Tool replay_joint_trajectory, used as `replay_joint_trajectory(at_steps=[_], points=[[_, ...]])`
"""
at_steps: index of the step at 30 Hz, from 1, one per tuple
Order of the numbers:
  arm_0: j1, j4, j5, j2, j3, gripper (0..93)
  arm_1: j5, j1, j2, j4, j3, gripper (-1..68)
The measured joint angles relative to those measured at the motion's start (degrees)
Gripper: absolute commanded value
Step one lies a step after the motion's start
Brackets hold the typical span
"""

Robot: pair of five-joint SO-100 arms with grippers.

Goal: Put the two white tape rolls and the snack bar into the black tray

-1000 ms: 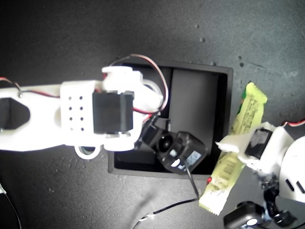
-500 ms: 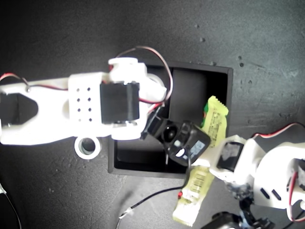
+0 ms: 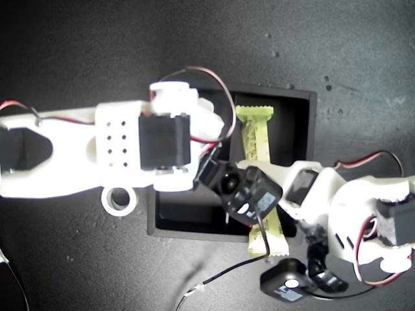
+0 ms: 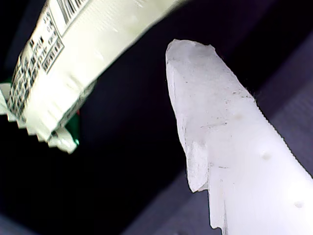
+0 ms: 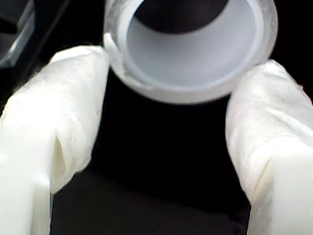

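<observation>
Snack bar lying over the tray, one roll at the jaws, one outside

Matte black, lightly speckled tabletop [image 3: 363, 58] is filling every view; nothing of the room beyond it is showing. The square black low-walled tray [image 3: 310, 123] is sitting near the middle of the exterior view, and everything else is placed from it.

The long pale yellow-green snack bar [image 3: 255, 133] is lying lengthwise over the tray's long compartment, one crimped end near the tray's far wall, the other end sticking out past the tray's near wall. In the first wrist view its barcode end [image 4: 73, 54] is hanging above the dark tray, beside one white finger of my first gripper [image 3: 279, 175]. That view is showing only the one finger, so whether the jaws are clamping the wrapper I cannot tell.

My second gripper [image 5: 168, 117] is reaching over the tray from the exterior view's left, its white fingers [image 5: 54, 122] spread apart. A white, thin-walled tape roll [image 5: 190, 58] is sitting between the fingertips, touching or almost touching both; whether it is being squeezed I cannot tell. In the exterior view this roll is mostly hidden under the arm.

A smaller white tape ring [image 3: 118, 201] is lying on the tabletop just outside the tray, on the exterior view's left.
</observation>
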Motion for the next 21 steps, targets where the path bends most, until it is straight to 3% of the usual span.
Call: replay_joint_trajectory(at_steps=[8,13,21], points=[[0.4,0.0,0.4,24.0,17.4,16.7,0.0,5.5,1.4,22.5,-19.8,26.3],[4.7,0.0,-4.2,43.6,32.5,15.2,0.0,8.8,8.1,24.5,-19.1,22.0],[16.5,-6.9,-15.4,56.2,57.1,15.0,0.0,10.2,26.1,24.7,-6.6,7.0]])
